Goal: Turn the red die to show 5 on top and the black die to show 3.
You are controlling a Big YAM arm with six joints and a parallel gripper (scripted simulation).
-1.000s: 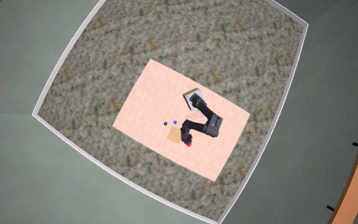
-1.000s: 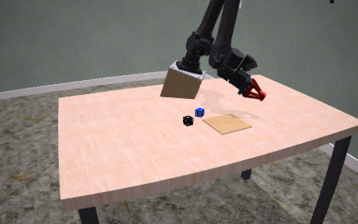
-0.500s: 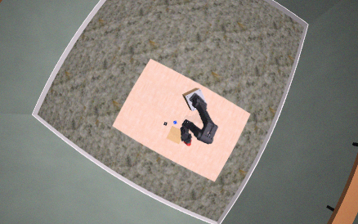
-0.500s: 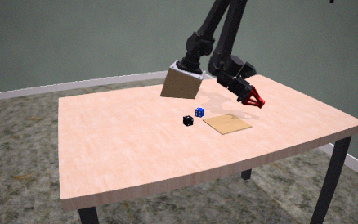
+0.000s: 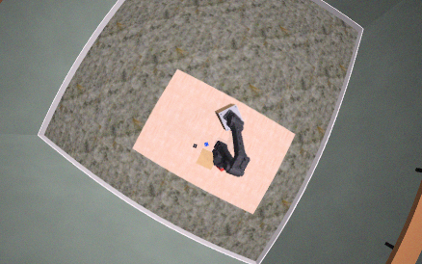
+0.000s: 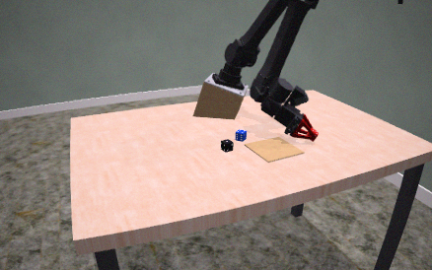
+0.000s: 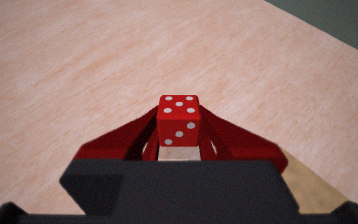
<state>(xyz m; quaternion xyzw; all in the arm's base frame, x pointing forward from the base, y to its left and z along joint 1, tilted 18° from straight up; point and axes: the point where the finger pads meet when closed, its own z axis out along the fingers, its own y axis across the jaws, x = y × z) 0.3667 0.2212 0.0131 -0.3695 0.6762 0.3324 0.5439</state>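
My gripper (image 7: pixel 179 111) with red fingers is shut on the red die (image 7: pixel 178 120) and holds it above the table, just right of the mat. In the wrist view the die's upper face shows five pips and the face toward the camera shows three. The gripper also shows in the side view (image 6: pixel 305 132) and from above (image 5: pixel 221 169). The tan mat (image 6: pixel 274 148) lies flat on the table and no die is on it. The black die (image 6: pixel 227 145) and the blue die (image 6: pixel 241 135) lie on the table just left of the mat, apart from each other.
The arm's base block (image 6: pixel 219 100) stands behind the dice near the table's back edge. The table's right edge (image 6: pixel 395 133) is beyond the gripper. A corner of the mat shows at the lower right of the wrist view (image 7: pixel 305 185).
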